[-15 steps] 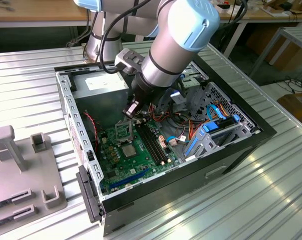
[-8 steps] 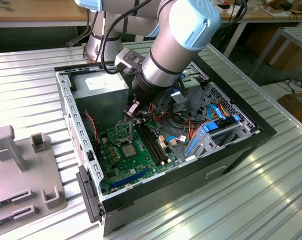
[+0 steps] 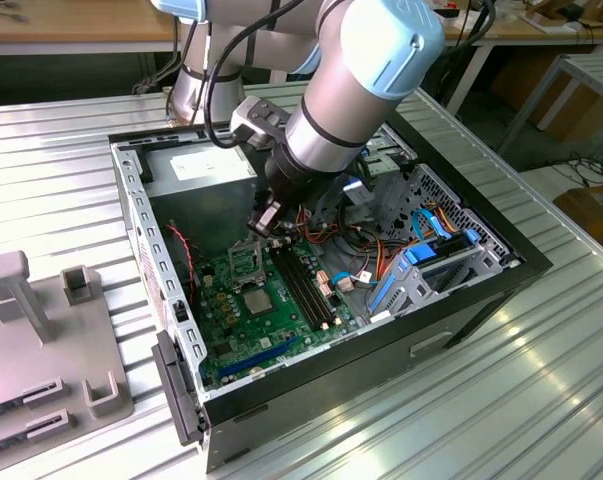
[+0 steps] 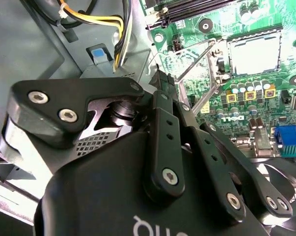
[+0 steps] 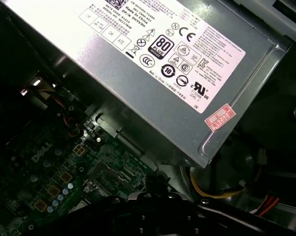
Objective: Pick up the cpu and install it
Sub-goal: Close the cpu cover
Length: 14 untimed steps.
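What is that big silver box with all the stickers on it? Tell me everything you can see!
The silver box is a plain rectangular block of dull grey sheet metal. One broad face carries a large white label crowded with black print and round marks, and a small pink-red sticker sits near one corner. The box lies flat inside the open computer case, at its far end in the exterior view, beyond the green board. Yellow and black wires run close by its corner.
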Each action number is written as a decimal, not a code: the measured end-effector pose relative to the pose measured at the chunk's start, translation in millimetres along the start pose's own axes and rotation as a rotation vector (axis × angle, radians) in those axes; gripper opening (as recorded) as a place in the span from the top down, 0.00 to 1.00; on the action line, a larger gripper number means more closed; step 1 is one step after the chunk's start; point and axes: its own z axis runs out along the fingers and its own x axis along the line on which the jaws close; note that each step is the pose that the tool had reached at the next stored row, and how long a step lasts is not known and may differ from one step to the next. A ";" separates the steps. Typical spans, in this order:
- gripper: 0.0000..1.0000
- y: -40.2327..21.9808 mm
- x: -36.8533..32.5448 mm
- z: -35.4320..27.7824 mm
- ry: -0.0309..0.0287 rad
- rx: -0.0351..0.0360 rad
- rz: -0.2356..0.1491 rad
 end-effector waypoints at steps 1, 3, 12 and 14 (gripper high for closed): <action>0.89 -0.4 0.3 0.0 0.0014 -0.0005 -0.006; 0.89 -0.9 0.8 -0.2 0.0060 -0.0015 -0.023; 0.89 -4.9 4.2 -1.5 0.0180 -0.0044 -0.068; 0.89 -5.8 5.1 -1.8 0.0188 -0.0046 -0.070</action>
